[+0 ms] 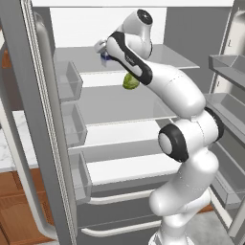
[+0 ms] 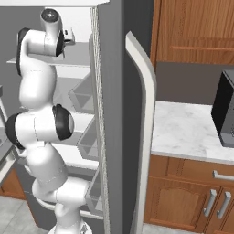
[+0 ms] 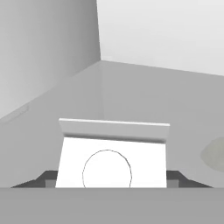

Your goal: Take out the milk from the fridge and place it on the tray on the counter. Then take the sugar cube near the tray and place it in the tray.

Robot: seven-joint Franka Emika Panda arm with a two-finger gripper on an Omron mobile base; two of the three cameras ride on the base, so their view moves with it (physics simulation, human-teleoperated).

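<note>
The fridge stands open and my arm reaches onto its upper shelf. The milk, a white gable-topped carton, sits between my two dark fingertips in the hand view, and each tip rests against one of its sides. My gripper is shut on it. In the left base view a bit of the milk's blue band peeks out behind my wrist at the shelf's left end. Whether the carton still rests on the shelf I cannot tell. The tray and the sugar cube are out of view.
A round green vegetable lies just below my forearm. Clear door bins line the left door and more bins the right. Past the fridge door lies the marble counter with a dark appliance.
</note>
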